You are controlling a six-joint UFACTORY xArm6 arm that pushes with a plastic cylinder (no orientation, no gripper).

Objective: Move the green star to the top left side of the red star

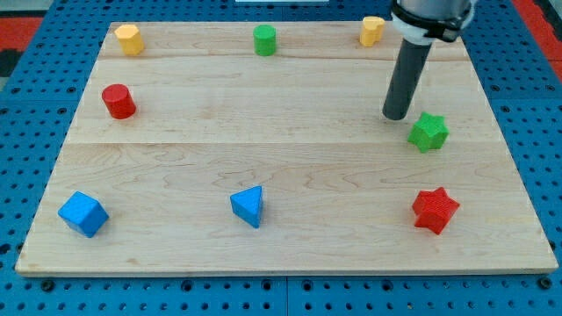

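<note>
Where the wood lies bare, my tip [397,116] just left of green star [428,132].

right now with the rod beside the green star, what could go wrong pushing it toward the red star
1. My tip sits at the green star's upper left; pushing from here likely drives it toward the board's right edge.
2. An off-centre push could spin the star aside.
3. Pushing it too far down could knock the red star.
</note>
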